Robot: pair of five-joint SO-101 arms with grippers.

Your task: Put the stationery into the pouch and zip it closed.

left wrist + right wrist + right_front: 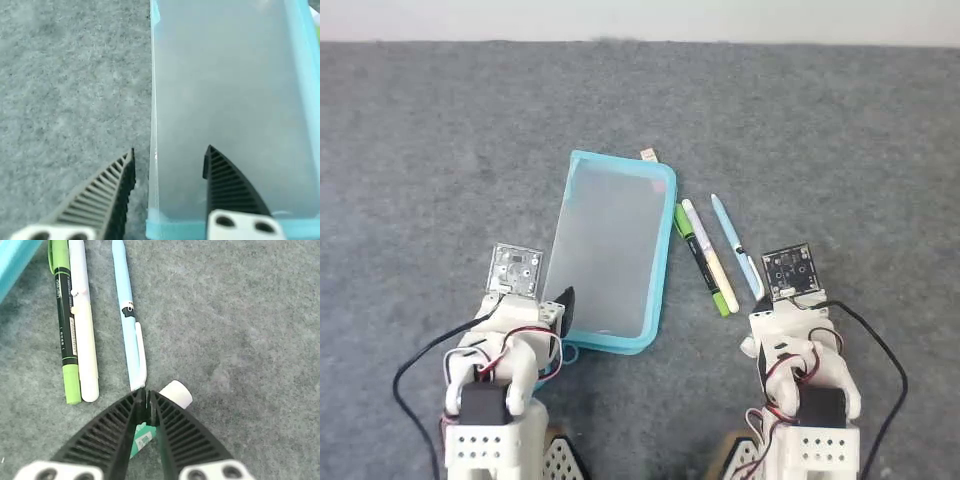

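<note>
The pouch [610,250] is translucent with a teal border and lies flat mid-table; its zip pull [648,154] sticks out at the near left corner. To its right lie a green highlighter [702,262], a cream pen [710,257] and a light blue pen [737,247], side by side. My left gripper [170,155] is open and straddles the pouch's [225,90] left edge near its near corner. My right gripper [146,392] is shut, its tips just short of the blue pen's [129,320] near end. A small white item with a green label [175,393] lies partly under the fingers.
Grey felt covers the table [440,150]. Both arm bases stand at the near edge, the left one [495,400] beside the pouch's near corner and the right one [805,390] in front of the pens. The felt runs bare to the far edge and both sides.
</note>
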